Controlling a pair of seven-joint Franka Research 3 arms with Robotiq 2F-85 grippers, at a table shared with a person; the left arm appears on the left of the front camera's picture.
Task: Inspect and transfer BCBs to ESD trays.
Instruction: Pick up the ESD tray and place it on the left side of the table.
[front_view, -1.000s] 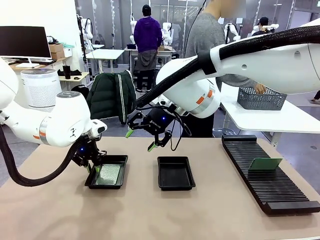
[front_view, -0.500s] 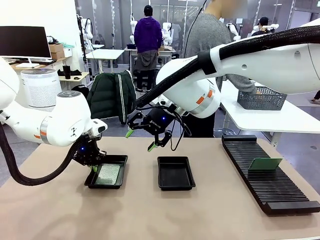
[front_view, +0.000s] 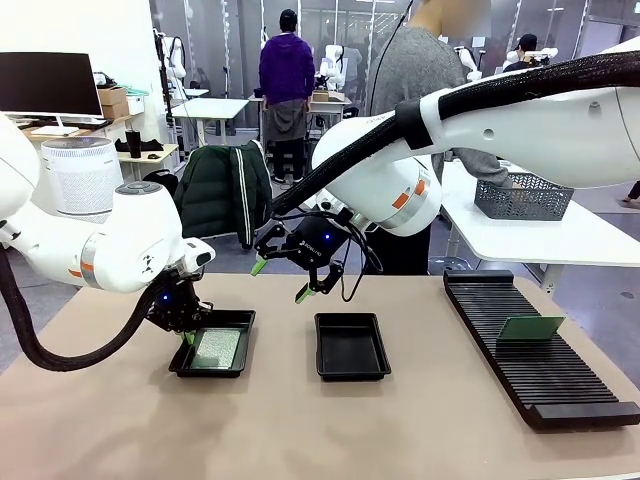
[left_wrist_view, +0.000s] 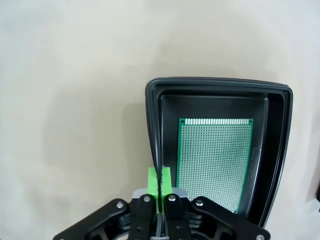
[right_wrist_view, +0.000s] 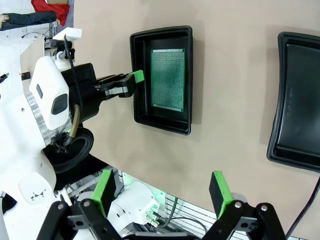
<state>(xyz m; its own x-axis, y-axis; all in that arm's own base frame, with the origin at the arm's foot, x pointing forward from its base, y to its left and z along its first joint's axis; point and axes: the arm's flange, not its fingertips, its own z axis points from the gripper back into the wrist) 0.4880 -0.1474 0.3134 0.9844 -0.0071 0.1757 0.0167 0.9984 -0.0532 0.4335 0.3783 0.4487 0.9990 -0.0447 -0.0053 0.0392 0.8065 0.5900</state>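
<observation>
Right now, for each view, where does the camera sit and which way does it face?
Front: robot's side, facing the person across the table; white left arm and right arm show.
Left wrist: looks down its shut fingers at the glossy black rectangular tray holding a green circuit board.
Right wrist: high, looking down past open fingers.
All share that tray.

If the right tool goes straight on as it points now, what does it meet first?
Probably the tray holding a board; depth is unclear.
</observation>
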